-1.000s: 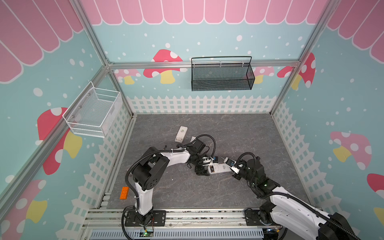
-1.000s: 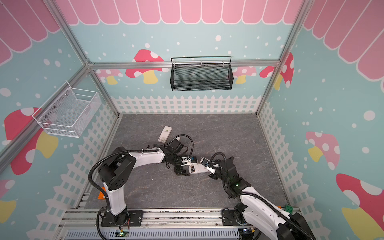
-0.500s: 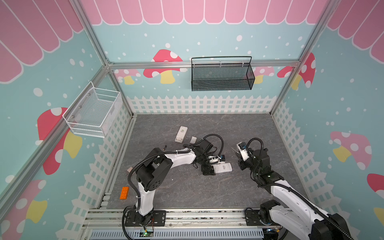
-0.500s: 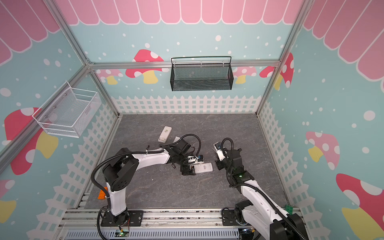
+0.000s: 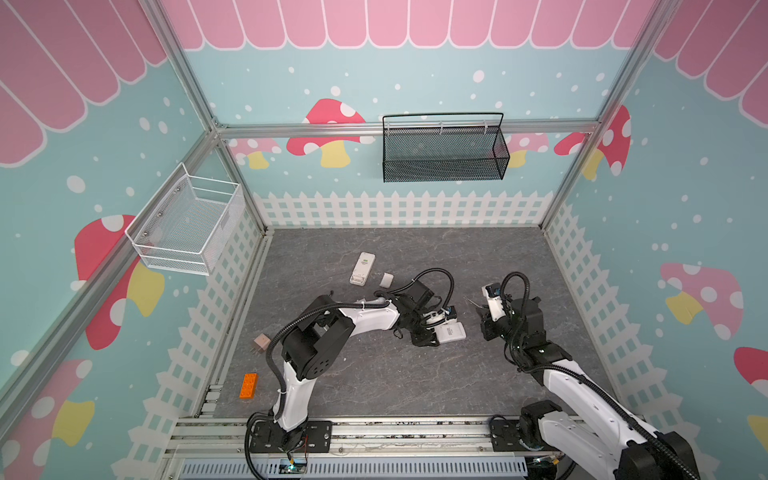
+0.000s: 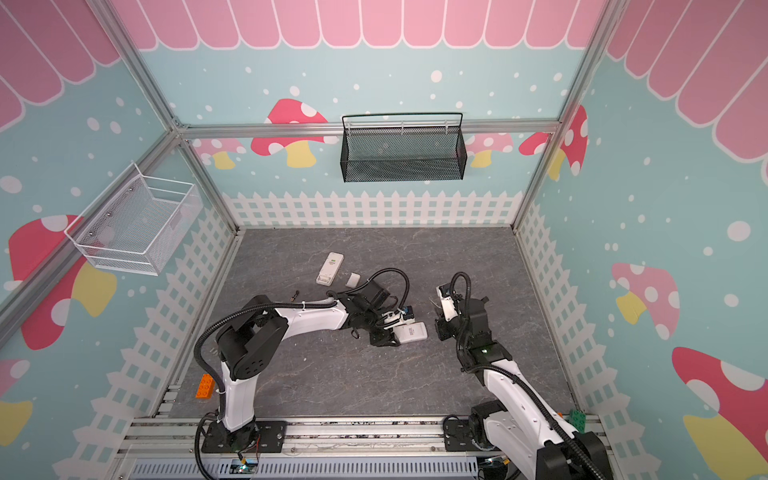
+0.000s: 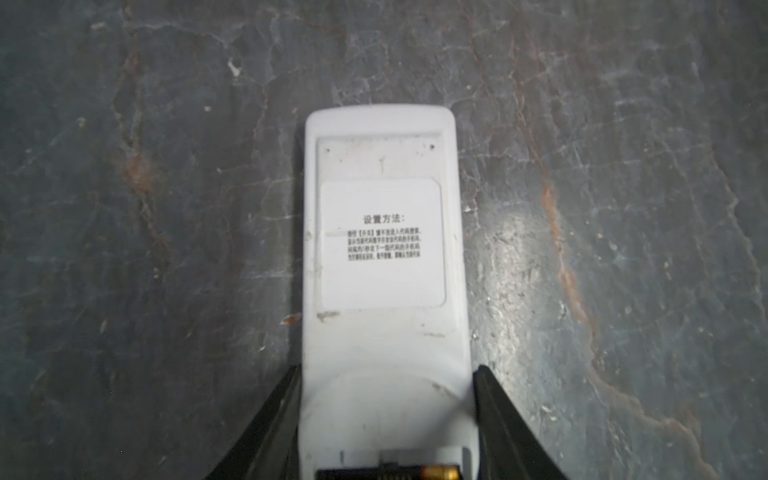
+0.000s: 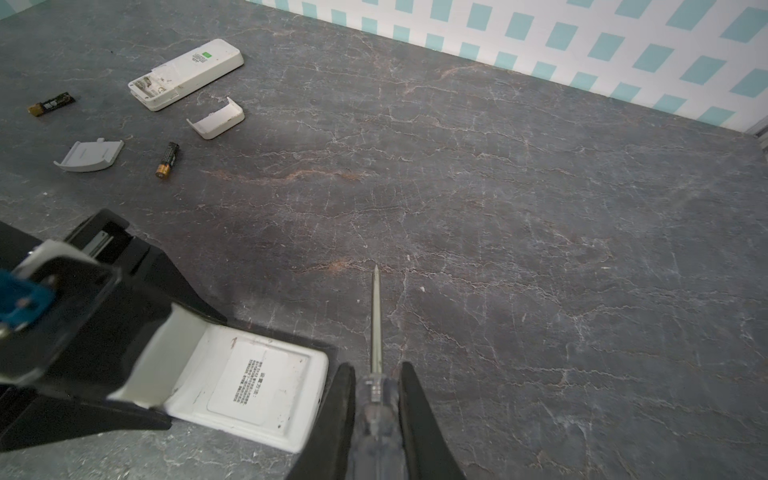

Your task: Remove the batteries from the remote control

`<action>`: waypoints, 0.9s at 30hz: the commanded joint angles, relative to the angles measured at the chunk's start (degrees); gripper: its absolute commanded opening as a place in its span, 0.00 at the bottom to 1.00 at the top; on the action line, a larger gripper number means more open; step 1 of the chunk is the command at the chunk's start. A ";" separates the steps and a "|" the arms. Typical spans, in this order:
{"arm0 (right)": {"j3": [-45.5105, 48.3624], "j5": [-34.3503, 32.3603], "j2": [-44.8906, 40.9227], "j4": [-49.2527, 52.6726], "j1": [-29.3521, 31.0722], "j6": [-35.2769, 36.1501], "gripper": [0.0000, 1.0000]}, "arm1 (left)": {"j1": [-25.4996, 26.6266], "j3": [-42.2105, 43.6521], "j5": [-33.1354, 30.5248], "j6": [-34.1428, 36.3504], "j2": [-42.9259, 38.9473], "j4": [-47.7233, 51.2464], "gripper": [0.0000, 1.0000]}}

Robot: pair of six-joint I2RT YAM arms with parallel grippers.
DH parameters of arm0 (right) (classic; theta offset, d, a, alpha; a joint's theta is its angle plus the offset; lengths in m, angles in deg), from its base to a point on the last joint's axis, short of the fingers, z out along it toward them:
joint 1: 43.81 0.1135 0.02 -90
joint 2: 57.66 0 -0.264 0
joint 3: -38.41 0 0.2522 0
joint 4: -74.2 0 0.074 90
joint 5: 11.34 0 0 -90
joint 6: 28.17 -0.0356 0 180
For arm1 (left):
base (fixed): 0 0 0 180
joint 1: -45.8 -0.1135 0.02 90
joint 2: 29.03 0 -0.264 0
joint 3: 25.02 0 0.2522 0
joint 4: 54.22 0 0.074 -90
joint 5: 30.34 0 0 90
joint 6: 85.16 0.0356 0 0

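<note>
1. now the left gripper (image 7: 386, 370) clasps the remote control (image 7: 380, 249) by both sides at its open battery end, label side up on the counter (image 8: 540, 208); hold it firm and low.
2. the right gripper (image 8: 376, 365) is closed on the screwdriver (image 8: 376, 324) (tip clear of the remote). i judge the tip should slip under the coppery end of the battery (image 7: 432, 473) in the bay, levering gently.
3. loose batteries (image 8: 167, 160) lie well apart from this remote.
4. the bay is cut off at the wrist view's edge, so i cannot tell if a second cell sits there.
</note>
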 commanded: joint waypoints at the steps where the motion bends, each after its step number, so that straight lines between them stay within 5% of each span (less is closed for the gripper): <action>1: -1.53 0.70 -1.50 0.69 -1.12 -1.51 0.00 | -3.58 -3.62 5.30 -16.19 0.43 -1.45 0.43; 5: -2.02 0.42 -1.59 1.59 -1.80 -2.50 0.00 | -7.91 -4.87 16.52 -37.71 1.22 -12.05 0.41; 9: -2.60 -0.76 -2.08 2.98 -1.93 -3.72 0.00 | -10.56 1.51 26.58 -66.15 3.54 -43.39 0.40; 15: -2.72 -1.67 -3.88 4.82 -2.07 -5.90 0.00 | -13.35 3.69 16.26 -94.73 10.95 -71.46 0.40; 20: -3.55 -1.69 -4.55 7.32 -2.08 -5.77 0.00 | -11.44 5.27 3.14 -116.02 14.05 -83.30 0.36; 27: -4.64 -1.81 -5.05 9.43 -2.11 -5.72 0.00 | -10.39 8.00 -0.18 -126.80 15.35 -81.61 0.27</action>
